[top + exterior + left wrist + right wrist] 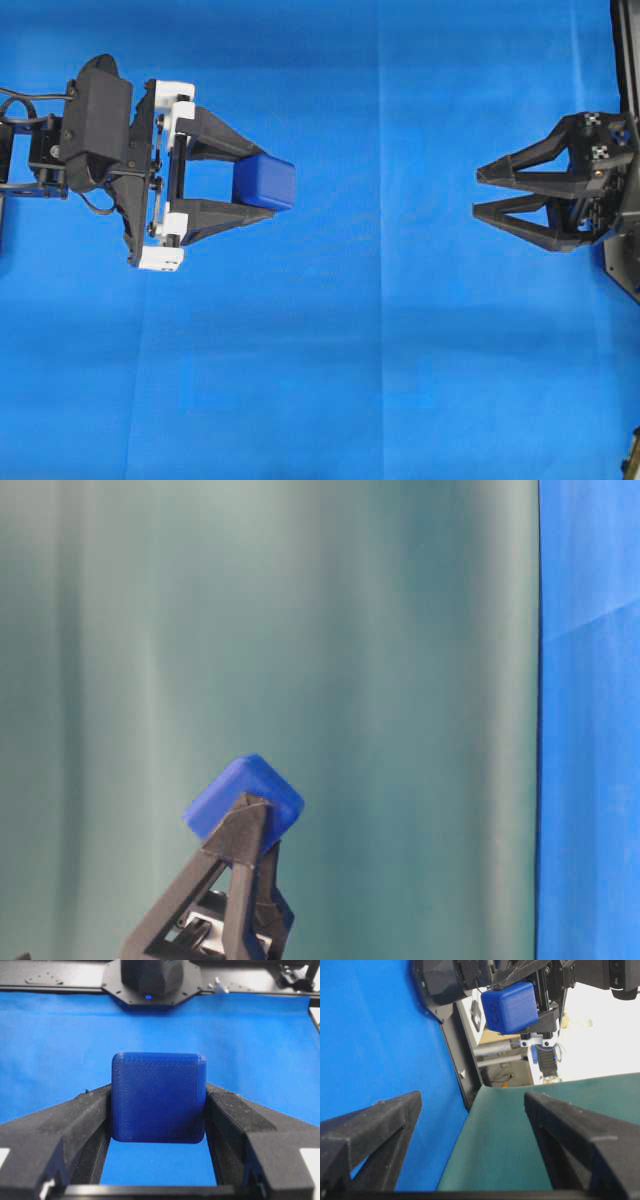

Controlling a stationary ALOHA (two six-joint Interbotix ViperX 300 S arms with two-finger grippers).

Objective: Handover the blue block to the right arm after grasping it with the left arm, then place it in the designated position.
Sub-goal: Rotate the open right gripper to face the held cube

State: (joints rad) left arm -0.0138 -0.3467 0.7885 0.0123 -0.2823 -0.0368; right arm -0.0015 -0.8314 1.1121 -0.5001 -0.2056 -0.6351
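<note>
The blue block [265, 181], a small dark-blue cube with rounded edges, sits pinched between the two pointed black fingers of the left arm's gripper [258, 182], the one with white plastic mounts at its base. The left wrist view shows both finger pads pressed flat against opposite faces of the cube [158, 1097], which juts forward past the fingertips and is lifted clear of the blue cloth [380, 380]. In the table-level view the cube [244, 798] looks tilted, one corner up, above the fingers.

The right arm's gripper [480, 193], black with small checkered markers, has its fingers spread apart and holds nothing; it points toward the block from well apart across the cloth. Its wrist view frames the cube [512, 1006] high and off-centre between its own spread fingers.

The handover looks not yet begun. The main risk, as I judge it, is misalignment: the block is not centred on the right gripper's line, so a straight approach could clip a corner and twist it loose. Only part of the cube protrudes, so the right fingers might collide with the left fingertips. Releasing before the right side clamps would drop it.

Open cloth lies between the grippers; the right arm's base [625, 60] stands at the cloth's edge.
</note>
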